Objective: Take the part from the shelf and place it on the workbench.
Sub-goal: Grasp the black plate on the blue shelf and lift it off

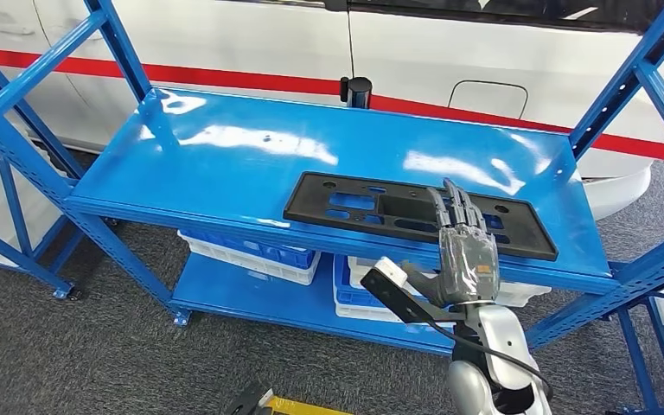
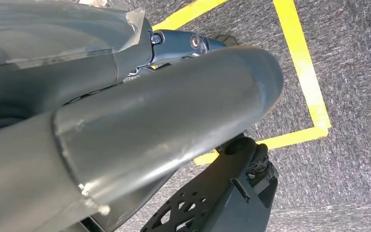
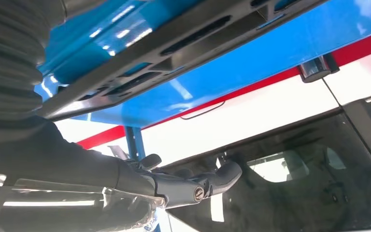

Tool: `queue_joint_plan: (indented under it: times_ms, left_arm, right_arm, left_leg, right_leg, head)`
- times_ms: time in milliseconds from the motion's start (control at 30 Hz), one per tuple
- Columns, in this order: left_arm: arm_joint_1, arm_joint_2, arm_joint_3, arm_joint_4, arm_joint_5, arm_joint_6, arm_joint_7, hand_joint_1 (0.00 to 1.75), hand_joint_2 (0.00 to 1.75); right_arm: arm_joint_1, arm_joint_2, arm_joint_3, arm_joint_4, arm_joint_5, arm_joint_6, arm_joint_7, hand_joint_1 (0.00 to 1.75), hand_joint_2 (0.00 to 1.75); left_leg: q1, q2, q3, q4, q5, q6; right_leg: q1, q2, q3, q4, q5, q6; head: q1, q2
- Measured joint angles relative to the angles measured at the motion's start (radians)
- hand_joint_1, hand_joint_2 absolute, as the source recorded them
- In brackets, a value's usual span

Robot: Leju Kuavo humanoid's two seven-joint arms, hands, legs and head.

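The head view looks down from high onto the blue shelf point(image 1: 225, 156). The right wrist view sits close behind the right robot hand point(image 3: 183, 186), turned over, sharing that shelf point(image 3: 280, 53). The left wrist view faces the grey carpet point(image 2: 352, 72) at close range.

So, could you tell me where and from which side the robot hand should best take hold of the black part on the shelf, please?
Probably the near long edge of the black part, taken from the shelf's open front. The part lies flat, long and thin, close to the front lip, and the right robot hand is already at that edge, towards its right end. Its cut-out slots could give the fingers purchase.
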Motion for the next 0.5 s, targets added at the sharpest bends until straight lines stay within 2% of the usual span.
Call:
queue_joint_plan:
  times_ms: [300,500]
  left_arm:
    - [0.0,-0.002,0.0,0.0,-0.006,-0.001,0.003,0.0,0.0]
    - [0.0,-0.014,0.0,0.0,-0.012,-0.006,0.006,0.0,0.0]
  right_arm:
    - [-0.083,0.029,0.0,0.138,0.011,-0.025,0.0,0.0,1.75]
    - [-0.159,0.057,0.0,0.276,0.039,-0.089,0.003,0.0,1.75]
  left_leg:
    - [0.0,0.0,-0.001,0.0,0.0,0.0]
    - [0.0,0.0,0.0,0.0,0.0,0.0]
  right_leg:
    - [0.0,0.0,-0.001,0.0,0.0,0.0]
    - [0.0,0.0,0.0,0.0,0.0,0.0]
  head:
    - [0.0,0.0]
    - [0.0,0.0]
